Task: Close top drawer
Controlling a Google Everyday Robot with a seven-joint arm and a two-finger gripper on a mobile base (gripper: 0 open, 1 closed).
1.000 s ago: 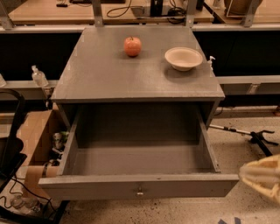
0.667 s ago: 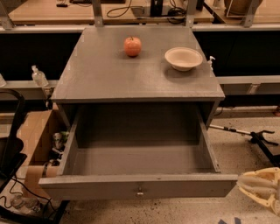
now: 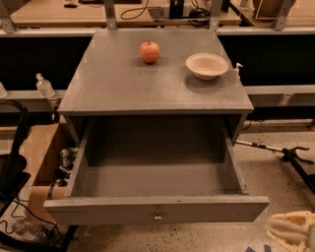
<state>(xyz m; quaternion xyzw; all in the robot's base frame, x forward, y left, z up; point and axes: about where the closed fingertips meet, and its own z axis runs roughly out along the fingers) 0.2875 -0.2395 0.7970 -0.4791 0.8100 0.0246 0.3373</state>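
Your gripper [image 3: 291, 231] is hovering low and right of the open top drawer [image 3: 113, 210]; I cannot tell how open it is. You are aiming for a square push beside the knob [image 3: 157, 215].

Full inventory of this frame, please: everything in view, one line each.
drawer: 1, grey, pulled fully open, nothing inside
knob: 1, metal, centre of drawer front
cabinet: 1, grey, centre of view
apple: 1, red-orange, cabinet top, rear centre
bowl: 1, cream, cabinet top, rear right, apart from the apple
left bottle: 1, clear, ledge left of the cabinet
right bottle: 1, white pump top, behind the cabinet's right edge
box: 1, brown cardboard, floor left
stand: 1, black, floor right
desk: 1, wood, behind
pincer: 1, cream, bottom right corner, apart from the drawer front
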